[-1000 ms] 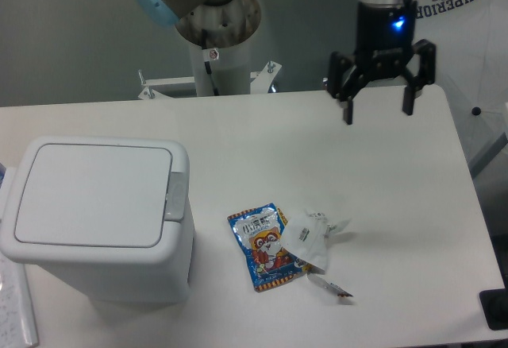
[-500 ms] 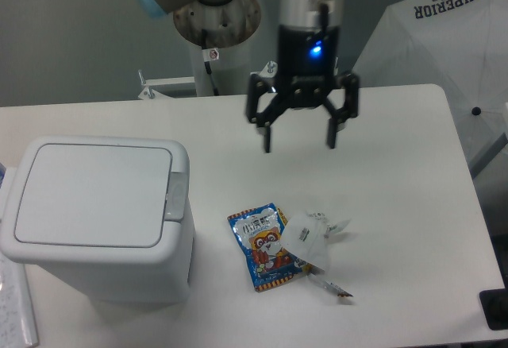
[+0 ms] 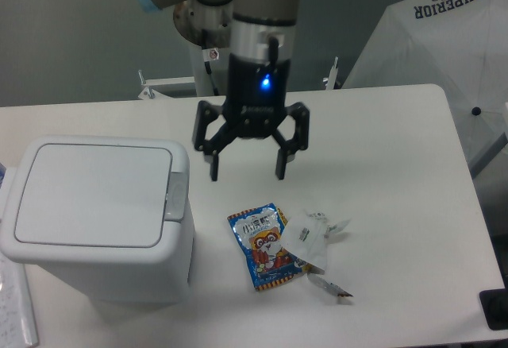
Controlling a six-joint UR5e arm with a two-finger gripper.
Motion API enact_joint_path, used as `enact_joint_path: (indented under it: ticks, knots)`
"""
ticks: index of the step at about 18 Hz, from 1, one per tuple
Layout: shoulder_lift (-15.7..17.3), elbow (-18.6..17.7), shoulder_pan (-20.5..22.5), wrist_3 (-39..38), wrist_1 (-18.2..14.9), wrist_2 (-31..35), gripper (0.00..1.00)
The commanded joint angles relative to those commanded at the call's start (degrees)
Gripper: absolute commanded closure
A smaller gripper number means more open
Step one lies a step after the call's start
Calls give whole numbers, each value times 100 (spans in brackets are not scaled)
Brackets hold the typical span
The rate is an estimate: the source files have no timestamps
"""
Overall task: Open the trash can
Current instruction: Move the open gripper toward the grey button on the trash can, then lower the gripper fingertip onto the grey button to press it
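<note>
white table (image 3: 397, 141), grey wall (image 3: 71, 38) (plain)

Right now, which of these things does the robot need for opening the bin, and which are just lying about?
For the job:
trash can, lid shut
grey tab
gripper, open

Lying about:
blue snack packet
white wrapper

Gripper (image 3: 247, 172), now farther left, nearer the trash can (image 3: 95, 217).

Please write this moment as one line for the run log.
phase: approach | gripper: open, empty, above table | trash can: lid shut, grey tab untouched | snack packet, white wrapper: on table
</note>
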Motion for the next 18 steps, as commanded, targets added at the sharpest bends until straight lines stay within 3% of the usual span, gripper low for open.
enact_joint_path:
  ticks: [18]
  knots:
    - [-167, 18, -194, -17, 0, 9, 0]
